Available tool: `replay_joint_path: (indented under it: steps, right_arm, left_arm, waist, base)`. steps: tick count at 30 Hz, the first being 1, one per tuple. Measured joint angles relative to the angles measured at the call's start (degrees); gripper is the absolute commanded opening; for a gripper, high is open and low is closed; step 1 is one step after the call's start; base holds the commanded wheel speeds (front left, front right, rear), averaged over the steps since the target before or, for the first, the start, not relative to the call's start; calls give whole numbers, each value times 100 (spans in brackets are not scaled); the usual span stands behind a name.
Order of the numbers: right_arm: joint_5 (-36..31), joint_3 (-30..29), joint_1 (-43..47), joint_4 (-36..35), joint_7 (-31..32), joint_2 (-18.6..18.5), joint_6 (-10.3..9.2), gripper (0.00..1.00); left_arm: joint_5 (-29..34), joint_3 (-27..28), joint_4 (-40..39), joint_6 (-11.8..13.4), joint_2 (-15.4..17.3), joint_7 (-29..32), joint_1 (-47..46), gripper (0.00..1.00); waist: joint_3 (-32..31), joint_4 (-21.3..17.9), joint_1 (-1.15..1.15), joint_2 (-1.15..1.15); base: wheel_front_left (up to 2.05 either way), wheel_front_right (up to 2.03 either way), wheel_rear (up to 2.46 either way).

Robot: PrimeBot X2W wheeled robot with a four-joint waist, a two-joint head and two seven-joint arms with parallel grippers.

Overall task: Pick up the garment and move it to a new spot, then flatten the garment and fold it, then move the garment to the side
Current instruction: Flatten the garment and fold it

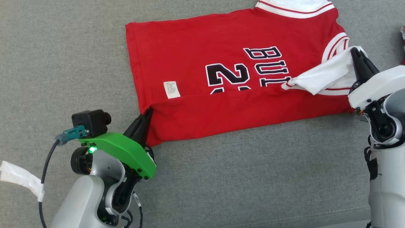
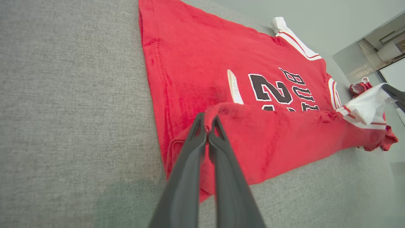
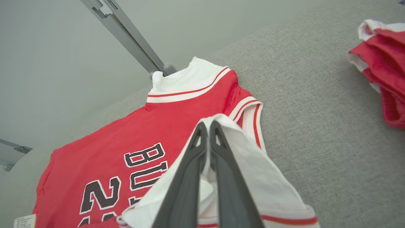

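The left gripper [image 1: 146,111] sits closest, its dark fingers pinched tight on a fold of the red jersey [image 1: 196,57] at the hem corner; the left wrist view shows red cloth nipped between the tips. The jersey lies flat on the grey cushion [image 1: 63,47] toward its far edge, right of the middle. Its near side is folded up over the lower part of the black number, and a white label [image 1: 171,89] faces up. At the armhole end, the right gripper [image 1: 356,52] is closed on one of the jersey's white sleeves [image 1: 329,74], holding it a little above the cushion. The other white sleeve [image 1: 294,8] points to the far edge. Another red garment [image 3: 383,53] is bunched near the cushion's right edge.
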Motion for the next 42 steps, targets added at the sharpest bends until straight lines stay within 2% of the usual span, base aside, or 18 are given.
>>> replay_joint_path:
  steps: [1,4,7,13,17,23,24,25,26,27,28,31,34,39,42]
  right_arm:
    - [-15,20,-5,51,-11,-2,0,100]
    - [-58,88,123,15,-154,-85,0,100]
    - [-122,187,505,-199,-240,-323,0,100]
    - [-332,290,1083,-349,-31,-751,0,100]
    - [-423,412,1209,-305,265,-837,0,100]
    - [-371,595,1222,-200,434,-821,0,100]
    - [-357,602,1221,-188,434,-821,0,100]
    - [-350,631,1216,-170,447,-831,0,74]
    - [-332,654,1213,-159,449,-843,0,41]
    - [-302,665,1211,-146,450,-854,0,27]
    - [-287,677,1210,-133,450,-873,0,0]
    - [-140,818,1209,-114,391,-1063,2,0]
    - [5,1007,1234,-110,335,-1411,7,0]
    - [437,1321,1670,-162,457,-2326,12,0]
    - [928,1457,2069,-245,543,-2810,13,0]
  left_arm:
    - [0,-18,25,0,-26,-5,1,100]
    - [0,27,53,14,5,-86,55,100]
    - [-25,152,-16,68,85,-226,364,100]
    - [-53,37,-73,99,135,-259,773,100]
    - [-23,-25,65,89,112,-259,758,100]
    - [-135,-134,293,-110,62,-153,600,100]
    - [-144,-142,328,-132,51,-152,579,73]
    - [-149,-166,382,-183,46,-140,543,43]
    - [-167,-179,414,-234,25,-135,510,9]
    - [-225,-176,461,-265,-4,-135,485,0]
    - [-246,-196,495,-319,-16,-124,464,0]
    - [-321,-222,604,-425,-32,-93,416,0]
    - [-405,-210,560,-505,71,1,491,0]
    - [-668,-164,-99,-579,364,147,1172,0]
    - [-797,-261,-626,-602,482,209,1758,0]
  waist:
    - [-7,4,0,0]
    - [-56,5,0,0]
    - [-104,-33,0,0]
    - [-41,-134,0,0]
    - [98,-130,0,0]
    - [267,-102,0,0]
    - [277,-95,0,0]
    - [282,-85,0,0]
    - [280,-77,0,0]
    - [274,-72,0,0]
    - [267,-69,0,0]
    - [210,-61,0,0]
    - [102,-65,0,0]
    - [-141,-64,0,0]
    - [-268,-49,0,0]
  base:
    - [0,0,0]
    - [0,0,0]
    - [0,0,0]
    - [0,0,0]
    - [0,0,0]
    - [0,0,0]
    - [0,0,0]
    - [0,0,0]
    - [0,0,0]
    - [0,0,0]
    - [0,0,0]
    - [0,0,0]
    - [0,0,0]
    - [0,0,0]
    - [0,0,0]
